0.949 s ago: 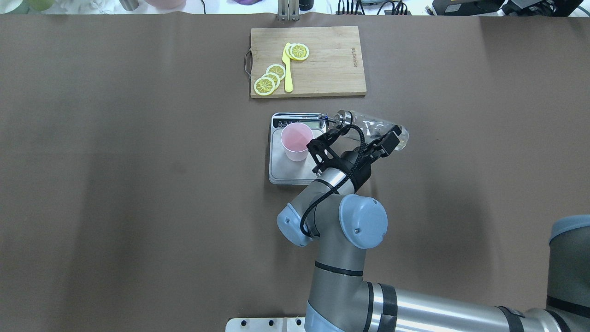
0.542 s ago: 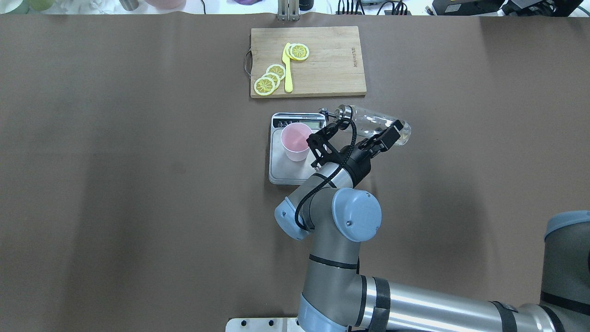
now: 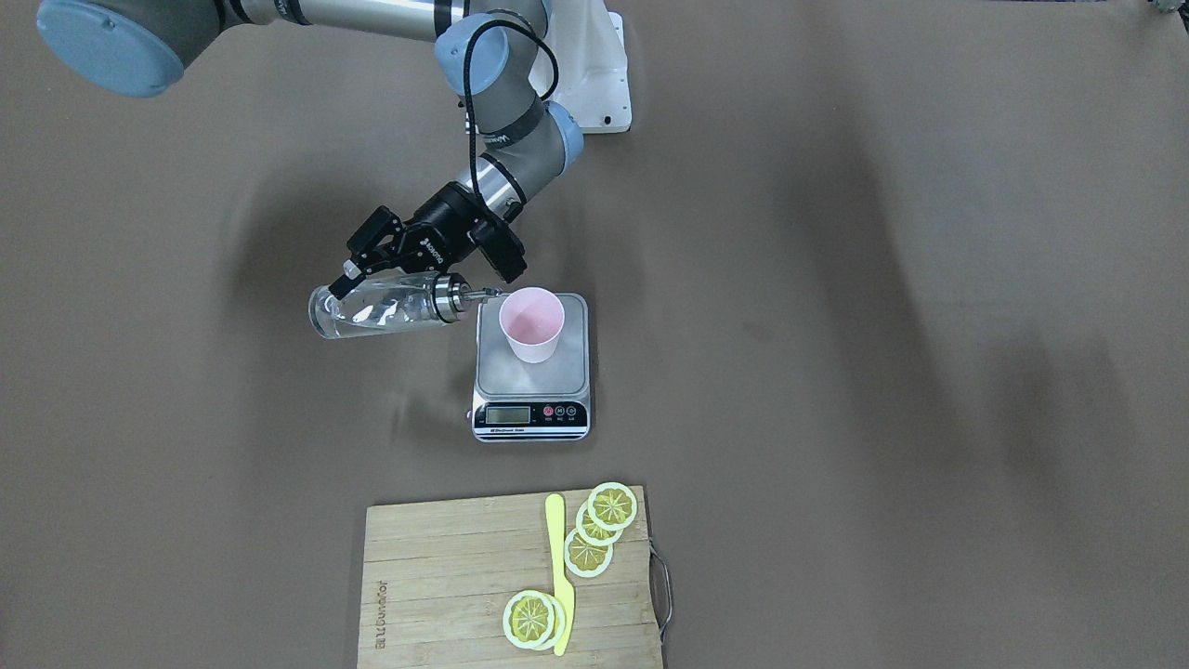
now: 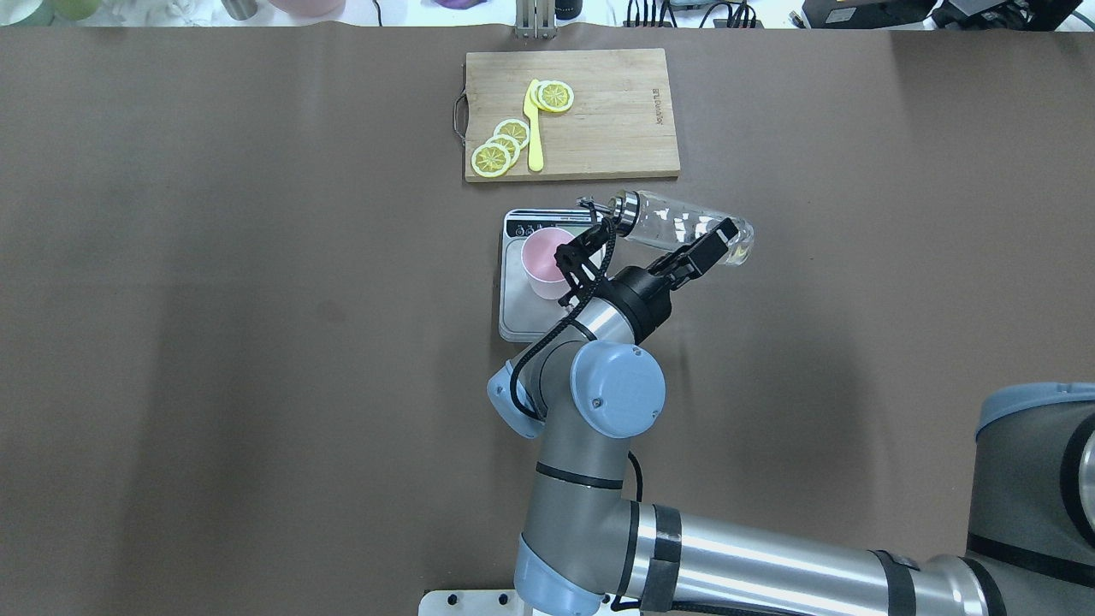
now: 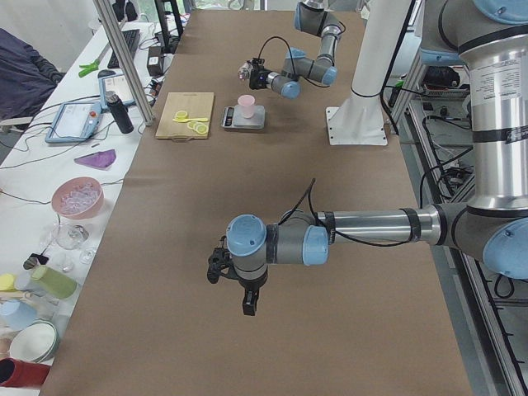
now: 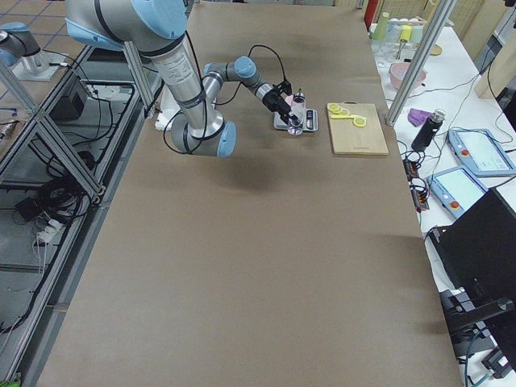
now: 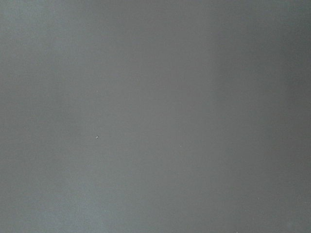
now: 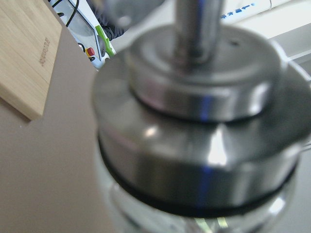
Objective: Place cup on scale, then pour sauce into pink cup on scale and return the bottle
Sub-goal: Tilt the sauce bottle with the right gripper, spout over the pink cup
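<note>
- Two arms at the brown tabletop (image 4: 257,299); only the right one is at the task's things.
- Right claw (image 4: 706,245) clamped across the glass body of the bottle (image 4: 676,224), toward its base end. The bottle is held off the tabletop, lying close to level.
- Metal cap and spout (image 3: 483,295) point at the cup (image 3: 531,323). From the front view the spout tip sits right at the cup's rim, on the robot's right side of it; whether it is over the mouth, I cannot tell.
- Sauce inside the bottle shows only as glints through the glass.
- Cup upright on the steel platform of the scale (image 4: 513,316), toward the display end. Display strip faces away from the robot.
- Right wrist view filled by the blurred metal cap (image 8: 194,145); a corner of the cutting board (image 8: 24,58) shows at upper left.
- Cutting board just beyond the scale, carrying lemon slices (image 4: 492,158) and a yellow knife (image 4: 535,137).
- Left claw (image 5: 249,305) hangs low over bare tabletop, well apart from the scale. It shows only in the side view, so spread cannot be told. Its wrist view shows plain grey surface.
</note>
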Controlling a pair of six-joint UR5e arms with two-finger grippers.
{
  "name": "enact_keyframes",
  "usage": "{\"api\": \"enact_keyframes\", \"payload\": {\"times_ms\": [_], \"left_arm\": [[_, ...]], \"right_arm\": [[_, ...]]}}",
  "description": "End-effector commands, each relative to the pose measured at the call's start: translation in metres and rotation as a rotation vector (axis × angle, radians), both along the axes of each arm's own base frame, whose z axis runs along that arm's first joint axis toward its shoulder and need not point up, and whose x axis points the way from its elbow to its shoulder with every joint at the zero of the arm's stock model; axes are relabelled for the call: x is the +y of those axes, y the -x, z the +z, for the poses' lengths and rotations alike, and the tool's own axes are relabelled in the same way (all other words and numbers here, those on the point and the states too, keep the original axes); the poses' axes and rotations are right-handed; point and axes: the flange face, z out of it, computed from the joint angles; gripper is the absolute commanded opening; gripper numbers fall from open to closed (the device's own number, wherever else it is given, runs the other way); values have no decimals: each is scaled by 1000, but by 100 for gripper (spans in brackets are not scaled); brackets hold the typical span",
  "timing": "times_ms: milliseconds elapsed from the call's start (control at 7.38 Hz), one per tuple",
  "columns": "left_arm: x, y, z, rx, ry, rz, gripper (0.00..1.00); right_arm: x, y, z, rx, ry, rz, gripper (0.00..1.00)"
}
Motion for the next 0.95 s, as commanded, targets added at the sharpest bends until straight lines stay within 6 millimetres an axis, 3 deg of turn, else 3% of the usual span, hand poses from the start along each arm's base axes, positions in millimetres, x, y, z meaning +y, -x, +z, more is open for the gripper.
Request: {"api": "enact_keyframes", "payload": {"times_ms": [0,136,542,813], "left_arm": [[0,0,0,1,1,0,99],[-1,-1,0,1,1,1,99],[-1,-1,0,1,2,0,99],[0,-1,3,3,7,3,99]], "right_arm": [[1,-2,-1,37,4,19,0],[2,-1,-5,44,6,18,0],[-1,2,12,105,22,23,0],[-1,2,3,135,30,27,0]]}}
